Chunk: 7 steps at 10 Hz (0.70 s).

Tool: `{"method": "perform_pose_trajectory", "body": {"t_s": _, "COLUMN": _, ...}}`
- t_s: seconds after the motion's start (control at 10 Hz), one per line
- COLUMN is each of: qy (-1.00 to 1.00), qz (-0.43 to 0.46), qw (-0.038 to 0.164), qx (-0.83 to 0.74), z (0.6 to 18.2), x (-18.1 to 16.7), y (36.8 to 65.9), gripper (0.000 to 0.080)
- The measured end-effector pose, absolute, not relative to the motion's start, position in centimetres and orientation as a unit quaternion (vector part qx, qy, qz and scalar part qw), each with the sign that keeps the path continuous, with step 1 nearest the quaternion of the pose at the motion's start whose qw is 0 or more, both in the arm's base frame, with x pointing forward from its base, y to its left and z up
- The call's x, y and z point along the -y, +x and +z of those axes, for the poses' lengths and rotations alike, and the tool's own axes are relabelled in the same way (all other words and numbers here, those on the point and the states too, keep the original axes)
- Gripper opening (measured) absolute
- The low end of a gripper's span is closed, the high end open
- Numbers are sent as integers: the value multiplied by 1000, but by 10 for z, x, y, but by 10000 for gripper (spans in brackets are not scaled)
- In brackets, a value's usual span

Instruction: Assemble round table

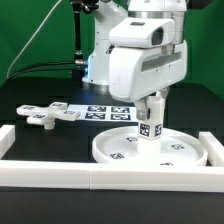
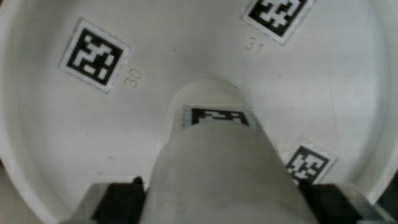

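The large rimmed round disc (image 1: 150, 148) lies flat on the black table at the exterior view's right. The short cylindrical post (image 1: 150, 128) stands upright on the disc's middle, with tags on its side. My gripper (image 1: 151, 106) comes down from above and is shut on the post's upper end. In the wrist view the post (image 2: 210, 150) runs between my dark fingers (image 2: 121, 203) down to the disc (image 2: 160, 50), whose inside shows several tags. The cross-shaped foot (image 1: 48, 114) stands on its short stem on the table at the exterior view's left.
The marker board (image 1: 105, 112) lies on the table behind the disc. Long white border rails (image 1: 100, 177) run along the front and a rail end (image 1: 8, 138) stands at the exterior view's left. Black cables hang behind the arm.
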<state>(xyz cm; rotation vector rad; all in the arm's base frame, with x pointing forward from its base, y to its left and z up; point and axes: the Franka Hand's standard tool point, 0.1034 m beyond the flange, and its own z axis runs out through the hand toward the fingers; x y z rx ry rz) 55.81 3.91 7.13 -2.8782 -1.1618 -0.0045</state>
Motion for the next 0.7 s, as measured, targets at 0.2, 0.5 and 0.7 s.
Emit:
{"method": "perform_pose_trajectory", "body": {"t_s": 0.2, "qy": -951, "qz": 0, "qw": 19, "qx": 310, "z": 71, "x": -39, "y": 558, "gripper": 412}}
{"method": "perform_pose_trajectory", "body": {"t_s": 0.5, "qy": -977, "qz": 2, "qw": 19, "qx": 211, "z": 71, "x": -39, "y": 558, "gripper": 412}}
{"method": "perform_pose_trajectory", "body": {"t_s": 0.7, "qy": -998, "qz": 2, "qw": 38, "qx": 49, "z": 70, "x": -37, "y": 557, "gripper": 412}}
